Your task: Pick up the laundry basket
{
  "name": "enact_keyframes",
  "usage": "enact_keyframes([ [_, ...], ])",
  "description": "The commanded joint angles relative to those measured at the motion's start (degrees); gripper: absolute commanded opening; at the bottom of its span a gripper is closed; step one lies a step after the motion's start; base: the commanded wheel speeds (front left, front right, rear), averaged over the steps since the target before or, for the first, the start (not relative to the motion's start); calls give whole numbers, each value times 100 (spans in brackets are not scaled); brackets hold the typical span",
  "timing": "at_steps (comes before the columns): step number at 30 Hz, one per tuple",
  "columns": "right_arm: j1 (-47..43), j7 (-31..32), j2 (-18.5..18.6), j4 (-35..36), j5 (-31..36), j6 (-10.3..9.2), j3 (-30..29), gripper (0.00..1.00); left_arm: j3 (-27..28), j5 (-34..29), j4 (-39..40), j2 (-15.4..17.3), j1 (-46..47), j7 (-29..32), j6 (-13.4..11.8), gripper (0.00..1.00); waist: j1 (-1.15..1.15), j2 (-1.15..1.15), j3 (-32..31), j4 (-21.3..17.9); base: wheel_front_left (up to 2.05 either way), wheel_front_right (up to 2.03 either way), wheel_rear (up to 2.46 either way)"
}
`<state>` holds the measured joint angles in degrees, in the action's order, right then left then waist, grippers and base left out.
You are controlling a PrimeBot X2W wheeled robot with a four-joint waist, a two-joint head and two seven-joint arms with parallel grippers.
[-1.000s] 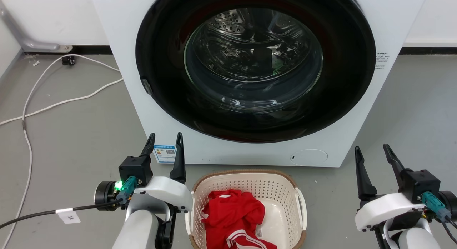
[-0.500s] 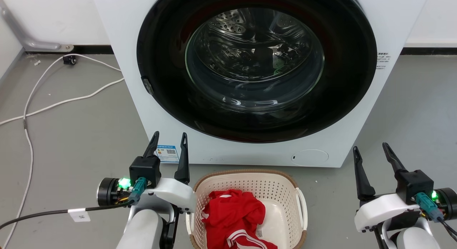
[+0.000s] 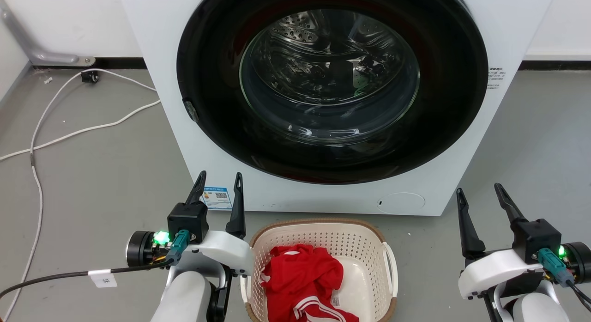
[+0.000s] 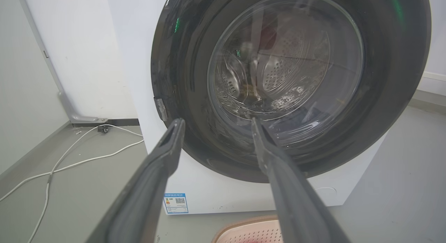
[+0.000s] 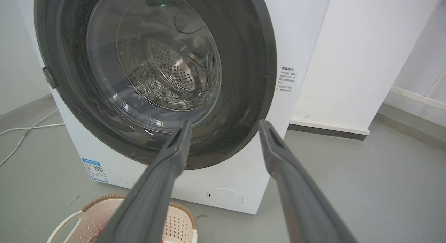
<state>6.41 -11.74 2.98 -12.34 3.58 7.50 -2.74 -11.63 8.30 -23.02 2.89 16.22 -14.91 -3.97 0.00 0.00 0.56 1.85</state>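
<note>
Head view: basket [image 3: 318,226] is parked on the floor [image 3: 92,183] by the washer [image 3: 508,35], flanked by left gripper [image 3: 220,175] and right gripper [image 3: 478,189], both spread, empty. Approach stage, probably; handles [image 3: 391,266] must be reached next. Wrist views: basket rim seen low, past spread fingers [image 4: 146,187]. Left gripper's motionless now.

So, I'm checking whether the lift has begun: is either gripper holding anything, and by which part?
Nothing is held. The left gripper and the right gripper flank the laundry basket, jaws open and empty; neither grips it.
</note>
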Motion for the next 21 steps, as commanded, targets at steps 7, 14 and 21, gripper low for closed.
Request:
enact_keyframes([
  [7,119,17,-15,7,-15,-2,4,100,-35,-7,-35,-3,126,-42,29,100,0,0,75,6,0,0,0],
  [14,232,97,-14,-81,-139,-2,63,100,-6,66,-263,-3,262,-30,47,100,0,0,384,-68,0,0,0],
  [21,455,215,-12,-296,-326,-2,176,100,81,151,-761,-3,518,-30,74,100,0,0,1019,-190,0,0,0],
])
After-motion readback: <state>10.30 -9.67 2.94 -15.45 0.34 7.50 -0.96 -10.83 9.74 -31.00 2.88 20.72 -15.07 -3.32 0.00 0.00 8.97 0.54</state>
